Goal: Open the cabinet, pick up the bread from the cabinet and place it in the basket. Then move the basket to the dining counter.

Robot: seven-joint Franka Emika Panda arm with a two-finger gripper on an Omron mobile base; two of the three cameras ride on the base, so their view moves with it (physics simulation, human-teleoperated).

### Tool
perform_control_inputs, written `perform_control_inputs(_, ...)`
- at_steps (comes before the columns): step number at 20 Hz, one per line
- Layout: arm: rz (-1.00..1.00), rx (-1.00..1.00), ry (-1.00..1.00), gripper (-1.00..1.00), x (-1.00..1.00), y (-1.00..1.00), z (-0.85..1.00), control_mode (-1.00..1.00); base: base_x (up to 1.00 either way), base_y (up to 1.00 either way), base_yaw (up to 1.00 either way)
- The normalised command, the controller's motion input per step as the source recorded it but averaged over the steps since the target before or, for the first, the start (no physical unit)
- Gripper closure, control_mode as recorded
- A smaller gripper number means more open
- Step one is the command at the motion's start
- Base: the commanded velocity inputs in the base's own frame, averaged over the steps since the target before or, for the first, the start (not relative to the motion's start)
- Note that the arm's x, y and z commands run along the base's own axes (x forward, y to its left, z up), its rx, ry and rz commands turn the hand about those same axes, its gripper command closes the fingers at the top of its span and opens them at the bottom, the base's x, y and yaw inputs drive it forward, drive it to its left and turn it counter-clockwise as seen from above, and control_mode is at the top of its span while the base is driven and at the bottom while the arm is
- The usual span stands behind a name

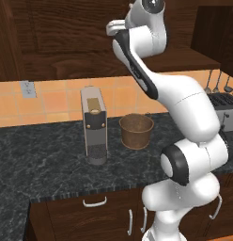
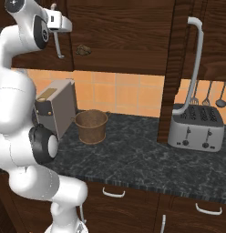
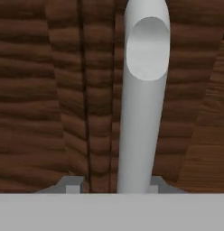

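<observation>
Right now, up at the cabinet (image 3: 37, 90), right door already open, left one still shut. Straddling its silver bar handle (image 3: 142, 126) with the jaws: one fingertip (image 3: 72, 185) off to one side, a strip of wood between, the other hard against the bar. Cannot tell whether clamped or merely narrowed around it. Long axis of the handle straight up the hand view, crosswise to the closing line, so well set for a pull, probably outward toward the base. Down on the desk (image 1: 43, 160), well below, the basket (image 1: 136, 131) near the coffee machine (image 1: 94, 124). Small brown lump (image 2: 83, 49) low inside the open cabinet, perhaps the bread.
</observation>
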Motion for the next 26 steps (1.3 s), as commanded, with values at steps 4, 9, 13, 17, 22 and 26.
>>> perform_control_inputs(4,0.01,0.00,-0.06,1.00,0.02,0.00,0.00,-1.00,0.00,0.00,0.00)
perform_control_inputs(9,-0.06,0.00,0.00,1.00,-0.33,0.06,0.00,-1.00,0.00,0.00,0.00)
perform_control_inputs(13,-0.22,-0.01,0.00,1.00,-0.91,0.67,0.00,-1.00,0.00,0.00,0.00)
perform_control_inputs(17,-0.25,0.00,0.00,1.00,-1.00,0.72,0.00,-1.00,0.00,0.00,0.00)
perform_control_inputs(22,-0.22,0.00,0.00,1.00,-1.00,0.63,0.00,-1.00,0.00,0.00,0.00)
perform_control_inputs(26,-0.16,0.00,0.00,1.00,-1.00,0.72,0.00,-1.00,0.00,0.00,0.00)
